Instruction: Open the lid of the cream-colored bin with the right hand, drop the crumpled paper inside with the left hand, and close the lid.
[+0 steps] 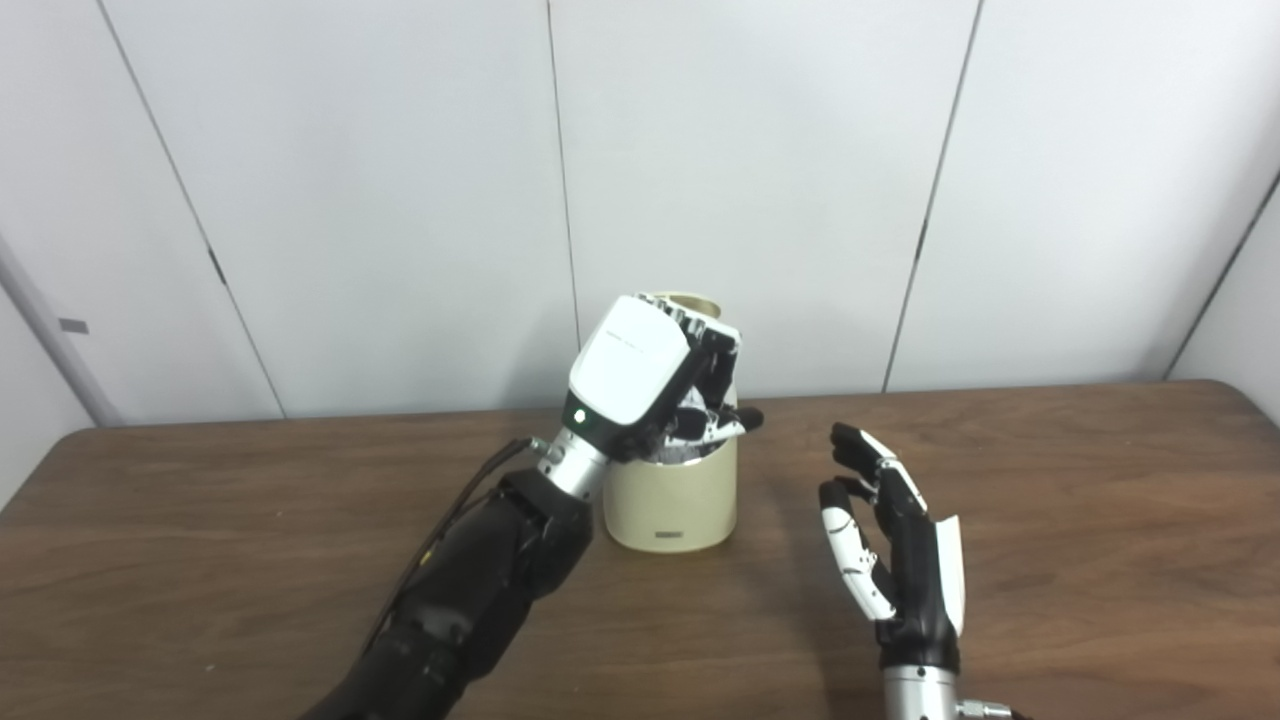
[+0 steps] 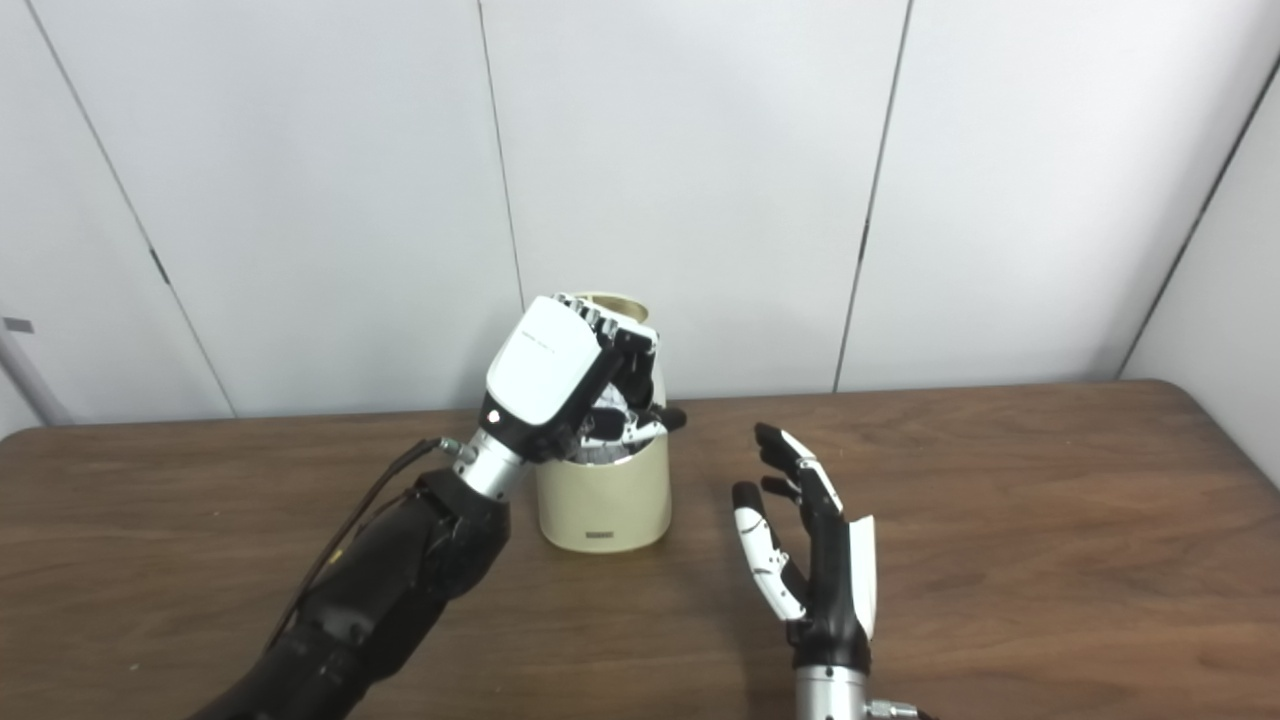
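The cream-colored bin stands mid-table with its lid tipped up behind the opening. My left hand hovers right over the opening, fingers curled downward and thumb sticking out to the right. Pale grey-white material shows at the rim under the fingers; I cannot tell whether it is the crumpled paper, or whether the hand still holds it. My right hand stands upright to the right of the bin, apart from it, fingers together and half-curled and holding nothing.
The brown wooden table stretches to both sides of the bin. White wall panels rise directly behind the table's far edge. My left forearm crosses the table in front-left of the bin.
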Available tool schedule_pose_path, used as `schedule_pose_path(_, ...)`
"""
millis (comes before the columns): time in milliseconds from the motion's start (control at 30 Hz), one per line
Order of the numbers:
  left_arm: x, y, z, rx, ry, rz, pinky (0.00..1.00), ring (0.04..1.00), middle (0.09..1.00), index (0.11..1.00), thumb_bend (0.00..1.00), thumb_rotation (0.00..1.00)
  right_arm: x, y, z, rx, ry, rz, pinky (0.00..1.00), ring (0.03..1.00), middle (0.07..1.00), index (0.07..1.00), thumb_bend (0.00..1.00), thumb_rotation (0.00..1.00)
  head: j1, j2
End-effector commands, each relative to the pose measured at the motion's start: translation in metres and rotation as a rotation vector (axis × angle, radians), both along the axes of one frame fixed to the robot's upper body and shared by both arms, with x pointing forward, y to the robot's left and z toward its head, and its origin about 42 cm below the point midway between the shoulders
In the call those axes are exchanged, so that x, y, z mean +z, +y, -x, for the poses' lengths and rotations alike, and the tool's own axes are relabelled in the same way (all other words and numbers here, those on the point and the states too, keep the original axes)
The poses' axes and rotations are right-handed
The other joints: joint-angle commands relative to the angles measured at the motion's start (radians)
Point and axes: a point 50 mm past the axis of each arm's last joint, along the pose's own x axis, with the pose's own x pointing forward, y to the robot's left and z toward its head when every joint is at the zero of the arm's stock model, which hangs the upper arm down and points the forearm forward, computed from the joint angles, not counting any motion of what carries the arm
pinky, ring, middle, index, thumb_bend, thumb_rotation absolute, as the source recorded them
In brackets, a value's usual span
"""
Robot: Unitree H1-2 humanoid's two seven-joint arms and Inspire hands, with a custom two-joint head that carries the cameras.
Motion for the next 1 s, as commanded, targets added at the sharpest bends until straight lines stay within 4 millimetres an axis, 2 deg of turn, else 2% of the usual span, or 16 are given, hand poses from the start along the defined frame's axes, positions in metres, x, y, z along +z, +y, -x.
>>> schedule_pose_path(0, 0.032, -0.002, -0.012, -0.011, -0.076, 0.045, 0.05, 0.085, 0.137, 0.174, 0.64, 0.0, -0.029, 0.001, 0.021, -0.006, 0.099, 0.014, 0.71, 0.794, 0.799, 0.779, 0.22, 0.71, -0.001, 0.0)
schedule_pose_path(333, 0.037, 0.006, -0.026, 0.025, -0.101, 0.026, 0.04, 0.076, 0.125, 0.15, 0.62, 0.0, -0.03, 0.002, 0.024, -0.003, 0.106, 0.018, 0.71, 0.792, 0.799, 0.779, 0.21, 0.71, 0.004, 0.001)
schedule_pose_path(500, 0.036, 0.008, -0.027, 0.02, -0.091, 0.033, 0.06, 0.101, 0.155, 0.171, 0.68, 0.01, -0.03, 0.002, 0.024, -0.001, 0.11, 0.027, 0.71, 0.793, 0.8, 0.783, 0.21, 0.73, 0.004, -0.001)
schedule_pose_path(600, 0.034, 0.011, -0.027, 0.017, -0.08, 0.031, 0.08, 0.121, 0.175, 0.179, 0.76, 0.14, -0.029, 0.002, 0.024, -0.001, 0.114, 0.027, 0.71, 0.793, 0.801, 0.782, 0.22, 0.73, 0.002, -0.002)
schedule_pose_path(633, 0.032, 0.012, -0.027, 0.018, -0.075, 0.03, 0.09, 0.123, 0.177, 0.18, 0.77, 0.15, -0.029, 0.002, 0.024, 0.0, 0.114, 0.026, 0.71, 0.793, 0.801, 0.782, 0.22, 0.73, 0.003, -0.002)
schedule_pose_path(800, 0.028, 0.015, -0.026, 0.02, -0.051, 0.027, 0.18, 0.221, 0.284, 0.29, 0.86, 0.32, -0.029, 0.004, 0.023, 0.002, 0.118, 0.03, 0.71, 0.797, 0.803, 0.788, 0.22, 0.74, -0.001, -0.001)
schedule_pose_path(967, 0.024, 0.017, -0.023, 0.007, -0.021, 0.044, 0.3, 0.343, 0.411, 0.443, 0.95, 0.37, -0.028, 0.005, 0.023, 0.002, 0.114, 0.038, 0.7, 0.793, 0.802, 0.786, 0.22, 0.74, -0.002, -0.001)
